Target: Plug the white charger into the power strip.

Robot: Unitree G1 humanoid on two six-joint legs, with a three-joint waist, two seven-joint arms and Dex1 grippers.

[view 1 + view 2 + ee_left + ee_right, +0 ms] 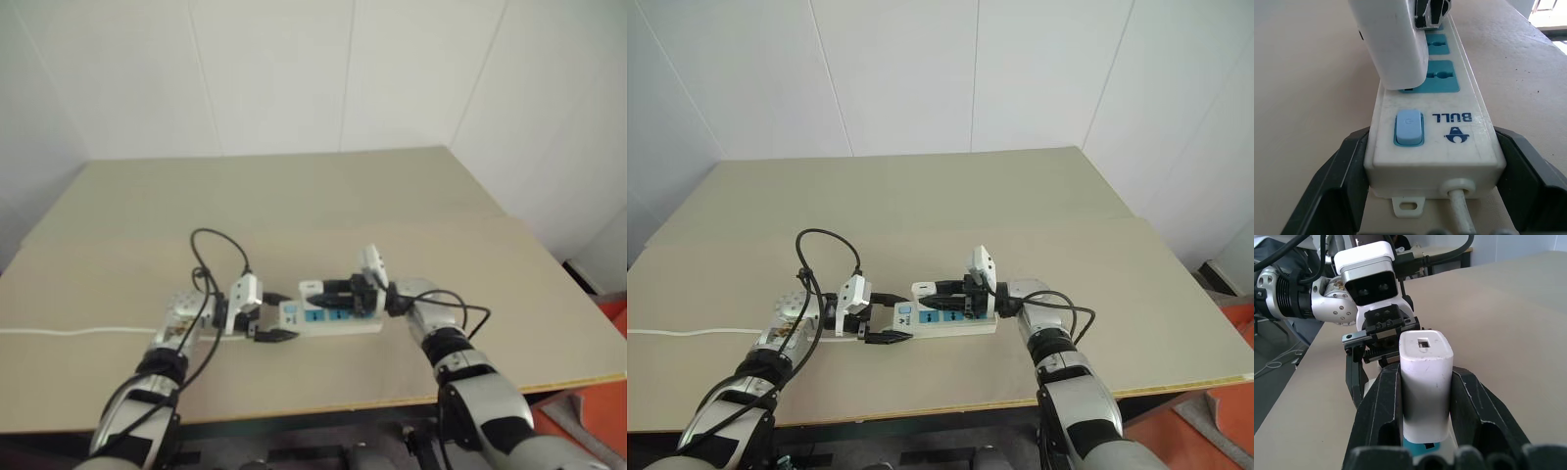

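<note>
The power strip (1449,142) is a long white bar with blue sockets, lying on the table with its blue switch (1409,128) at the left end. My left gripper (1432,166) is shut on that switch end, one black finger on each long side. My right gripper (1426,399) is shut on the white charger (1426,382), which it holds upright. The charger (1393,44) stands over the socket nearest the switch, its base right at the blue face. I cannot tell whether its prongs are in. From the head, the grippers (890,318) (933,302) meet over the strip (965,321).
The strip's white cord (59,331) runs off to the left across the beige table (294,196). Black cables (211,255) loop above my left wrist. The table's front edge (323,406) lies close below both arms. White walls stand behind the table.
</note>
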